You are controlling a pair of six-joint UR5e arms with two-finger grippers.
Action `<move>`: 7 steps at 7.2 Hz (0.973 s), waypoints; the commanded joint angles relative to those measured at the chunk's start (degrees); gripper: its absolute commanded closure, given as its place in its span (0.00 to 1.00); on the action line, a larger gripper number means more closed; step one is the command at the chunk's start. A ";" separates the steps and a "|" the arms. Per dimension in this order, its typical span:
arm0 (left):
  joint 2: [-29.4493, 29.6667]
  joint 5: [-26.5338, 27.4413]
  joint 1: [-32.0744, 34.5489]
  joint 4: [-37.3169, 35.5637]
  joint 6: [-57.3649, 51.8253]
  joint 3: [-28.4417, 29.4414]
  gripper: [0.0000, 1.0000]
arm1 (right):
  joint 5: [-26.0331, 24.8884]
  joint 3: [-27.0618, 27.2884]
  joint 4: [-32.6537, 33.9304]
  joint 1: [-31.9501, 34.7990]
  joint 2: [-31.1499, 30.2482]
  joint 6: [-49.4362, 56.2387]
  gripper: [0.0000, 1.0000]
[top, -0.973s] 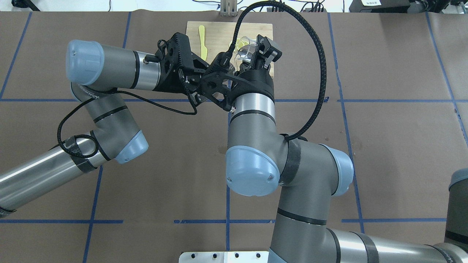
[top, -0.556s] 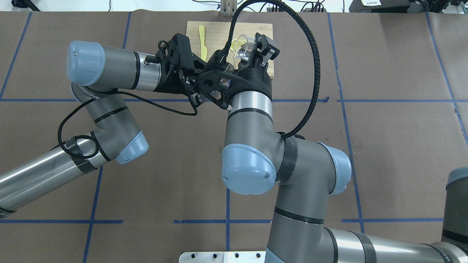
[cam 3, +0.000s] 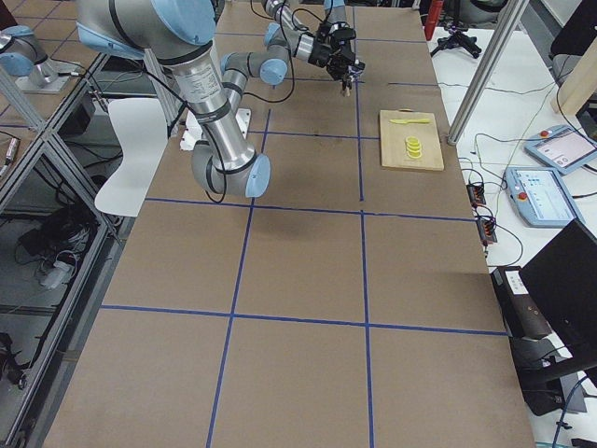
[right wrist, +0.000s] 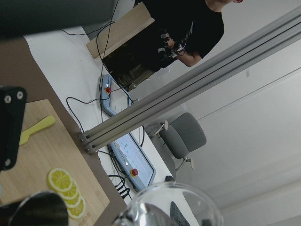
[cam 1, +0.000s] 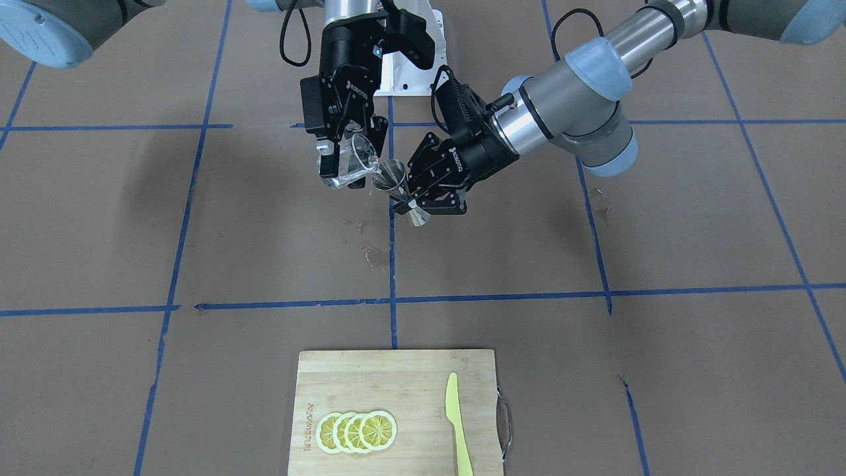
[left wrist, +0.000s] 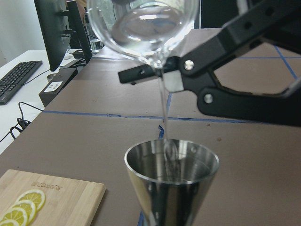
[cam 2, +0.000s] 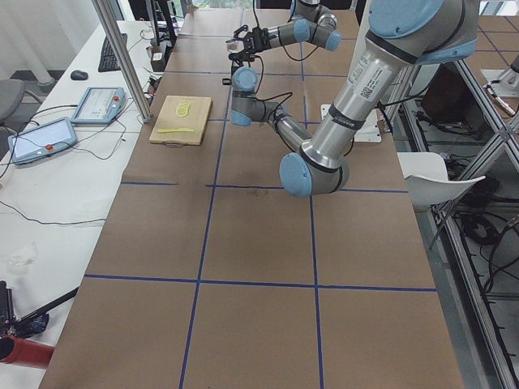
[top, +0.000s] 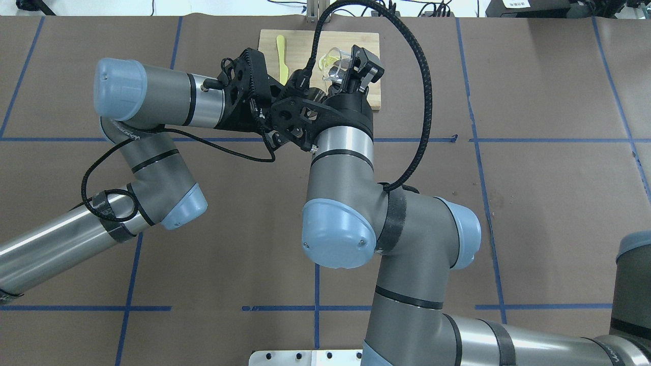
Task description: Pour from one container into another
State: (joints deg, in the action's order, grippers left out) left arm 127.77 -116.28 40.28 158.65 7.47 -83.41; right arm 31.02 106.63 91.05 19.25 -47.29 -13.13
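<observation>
Out over the middle of the table (cam 1: 595,370), both arms meet in mid-air. The right gripper (cam 1: 349,153) is clamped round the glass cup (cam 1: 351,166), tipping it towards the robot's left, its lip just above the jigger (cam 1: 395,180). The left gripper (cam 1: 408,196) pinches that jigger at its narrow waist, slightly tilted. A thin stream of clear liquid (left wrist: 164,113) runs into the steel cone. Well apart, at the far edge from the robot, a cutting board (cam 1: 410,390) carries lemon slices (cam 1: 357,431) and a yellow knife (cam 1: 456,416).
</observation>
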 commanded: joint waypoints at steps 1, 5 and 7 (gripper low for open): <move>-0.59 0.00 -0.11 0.95 0.00 0.00 1.00 | -0.70 -1.33 0.09 0.00 1.24 0.92 1.00; -0.86 0.00 -0.11 1.13 0.00 0.00 1.00 | -2.89 -1.25 0.97 -0.87 1.06 4.87 1.00; -0.77 0.00 -0.20 1.13 0.09 0.00 1.00 | -2.89 -1.33 1.05 -0.96 1.06 4.87 1.00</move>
State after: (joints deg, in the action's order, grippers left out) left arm 126.98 -116.28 40.15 159.78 7.49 -83.41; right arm 28.19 105.33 92.03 18.39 -46.27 -8.36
